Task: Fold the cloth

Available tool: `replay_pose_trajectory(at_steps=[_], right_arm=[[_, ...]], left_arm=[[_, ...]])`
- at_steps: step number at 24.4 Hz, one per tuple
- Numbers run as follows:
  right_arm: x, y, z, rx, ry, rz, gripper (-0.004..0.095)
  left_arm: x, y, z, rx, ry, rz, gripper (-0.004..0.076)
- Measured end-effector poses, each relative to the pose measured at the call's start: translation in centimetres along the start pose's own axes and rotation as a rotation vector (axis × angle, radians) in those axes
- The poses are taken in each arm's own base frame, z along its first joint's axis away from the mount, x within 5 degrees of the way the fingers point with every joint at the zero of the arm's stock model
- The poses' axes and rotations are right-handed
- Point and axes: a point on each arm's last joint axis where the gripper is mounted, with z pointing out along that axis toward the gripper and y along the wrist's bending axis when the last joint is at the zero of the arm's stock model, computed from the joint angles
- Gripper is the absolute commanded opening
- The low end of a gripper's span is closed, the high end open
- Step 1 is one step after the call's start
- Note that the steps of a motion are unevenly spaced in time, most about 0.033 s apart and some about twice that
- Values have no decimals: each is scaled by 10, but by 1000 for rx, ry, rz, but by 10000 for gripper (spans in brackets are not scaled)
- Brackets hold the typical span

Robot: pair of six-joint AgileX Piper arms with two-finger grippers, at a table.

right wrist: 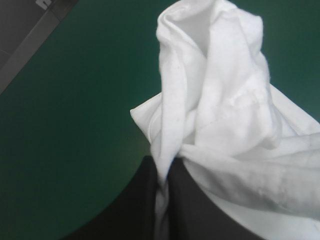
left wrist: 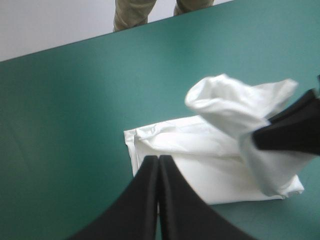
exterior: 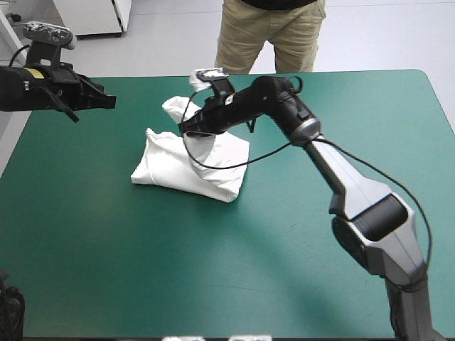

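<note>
You have the T-shirt point(exterior: 174, 170) lying as a folded white bundle a little left of centre in the high view, on the teal-green cover point(exterior: 106, 270), well inside every table edge. Your right gripper point(exterior: 190, 129) sits over the far part of the bundle, at the upper centre of the frame. Its 2 black fingers are pinched almost together with a bunch of white cloth between them. The cloth it grips stands up from the bundle in a rumpled peak. Your left gripper point(exterior: 108, 101) hangs at the upper left of the frame, above the cover and well apart from the T-shirt. In the left wrist view its 2 fingers meet in 1 pointed arch with nothing between them, and the bundle lies ahead of it.
</note>
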Motion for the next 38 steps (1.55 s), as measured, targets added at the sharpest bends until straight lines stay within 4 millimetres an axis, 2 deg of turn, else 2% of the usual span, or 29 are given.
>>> replay_pose_trajectory(at_steps=[1, 2, 5, 7, 11, 12, 14, 16, 19, 24, 27, 33, 35, 37, 38], right_arm=[[0, 2, 10, 7, 13, -9, -13], [1, 4, 35, 13, 39, -14, -12], [9, -5, 82, 23, 78, -6, 14], [16, -10, 100, 13, 90, -13, 167], [21, -8, 114, -100, 85, -44, 528], [21, -5, 116, -150, 72, -57, 592], [19, 4, 116, -234, 43, -80, 622], [17, 12, 114, -290, 18, -100, 605], [15, 15, 109, -284, 27, -103, 547], [14, 4, 93, -106, 112, -120, 412], [-1, 4, 63, 25, 73, -112, 399], [-18, 28, 12, 54, 5, -130, 396], [-13, 27, 1, 113, 53, -129, 396], [-1, 17, -9, 178, 128, -116, 393], [6, 10, -25, 219, 160, -106, 393]], left_arm=[[0, -2, -6, -2, -13, 3, -9], [0, -5, -16, -6, -35, 7, -9], [0, -7, -21, -7, -45, 9, -9], [0, -7, -21, -7, -45, 9, -9], [0, -7, -21, -5, -46, 8, -9], [0, -7, -21, -5, -46, 8, -9], [0, -7, -21, -5, -46, 8, -9], [0, -7, -21, -5, -46, 8, -9], [0, -7, -21, -5, -46, 8, -9], [0, -7, -21, -5, -46, 8, -9], [0, -7, -21, -6, -44, 0, -9], [0, -7, -21, -7, -44, -3, -9], [0, -7, -21, -7, -44, -3, -9], [0, -6, -21, -8, -44, -5, -9], [0, -6, -21, -8, -44, -6, -9]])
